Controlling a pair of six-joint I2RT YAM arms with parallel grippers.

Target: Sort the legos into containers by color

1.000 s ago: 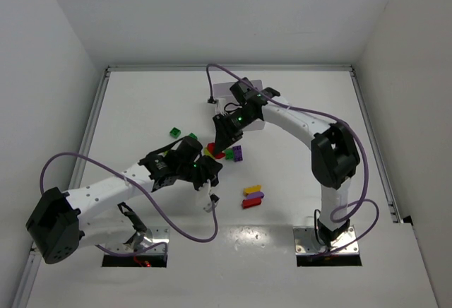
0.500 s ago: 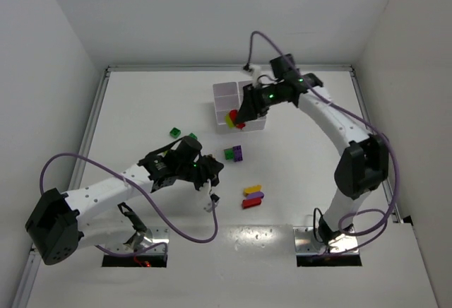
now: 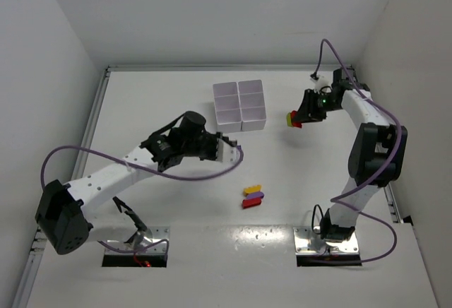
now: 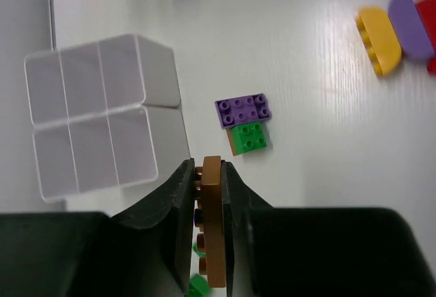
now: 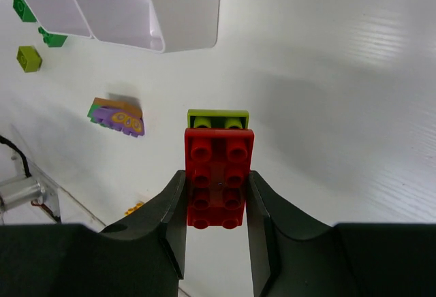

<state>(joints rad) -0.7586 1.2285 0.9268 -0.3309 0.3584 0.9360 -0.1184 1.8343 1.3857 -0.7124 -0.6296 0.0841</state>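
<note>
Left gripper point(image 4: 206, 174) clamped on brown brick point(image 4: 214, 242), near front of tray point(image 3: 240, 103). Right gripper point(image 5: 216, 181) pinching red brick point(image 5: 219, 154) with lime brick point(image 5: 218, 118) stuck on, well right of tray.

The top camera hangs high above and behind the arm bases, looking down and forward over the whole tabletop point(image 3: 141, 103), with the far edge at the top. The left wrist camera sits close above mid-tabletop and looks steeply down toward the right edge. The right wrist camera, near the right edge, faces left across the tabletop. All three catch the tray point(image 3: 239, 102) point(image 4: 88, 110) point(image 5: 185, 11). Both wrist views share the purple brick point(image 4: 243, 110) point(image 5: 120, 120).
</note>
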